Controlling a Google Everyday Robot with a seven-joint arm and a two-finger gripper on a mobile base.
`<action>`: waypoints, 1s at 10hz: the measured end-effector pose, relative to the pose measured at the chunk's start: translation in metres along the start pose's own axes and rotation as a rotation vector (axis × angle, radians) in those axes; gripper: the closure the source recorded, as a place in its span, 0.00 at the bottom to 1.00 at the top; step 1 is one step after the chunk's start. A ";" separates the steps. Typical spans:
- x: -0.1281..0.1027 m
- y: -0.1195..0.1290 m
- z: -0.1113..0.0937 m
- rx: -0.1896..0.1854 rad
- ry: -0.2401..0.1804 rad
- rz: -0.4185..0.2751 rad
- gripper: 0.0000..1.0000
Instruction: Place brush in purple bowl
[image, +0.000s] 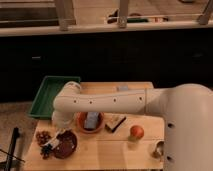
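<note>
The purple bowl (66, 145) sits at the front left of the wooden table (107, 150). The brush (51, 143) shows as a short white handle over the bowl's left rim, with its dark end away from the bowl. My gripper (59, 134) hangs from the white arm just above the bowl's upper left edge, right at the brush. I cannot tell whether it grips the brush.
An orange bowl (90, 122) with a grey-blue item stands right of the gripper. Further right are a white-topped dark block (115, 122), an orange fruit (136, 131) and a metal cup (159, 148). A green tray (49, 95) lies behind, and brown bits (41, 136) lie left of the purple bowl.
</note>
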 end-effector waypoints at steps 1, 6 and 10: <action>-0.004 -0.002 0.001 -0.002 0.001 -0.014 1.00; -0.016 0.002 0.005 -0.024 0.005 -0.029 1.00; -0.024 0.010 0.012 -0.039 -0.015 -0.024 1.00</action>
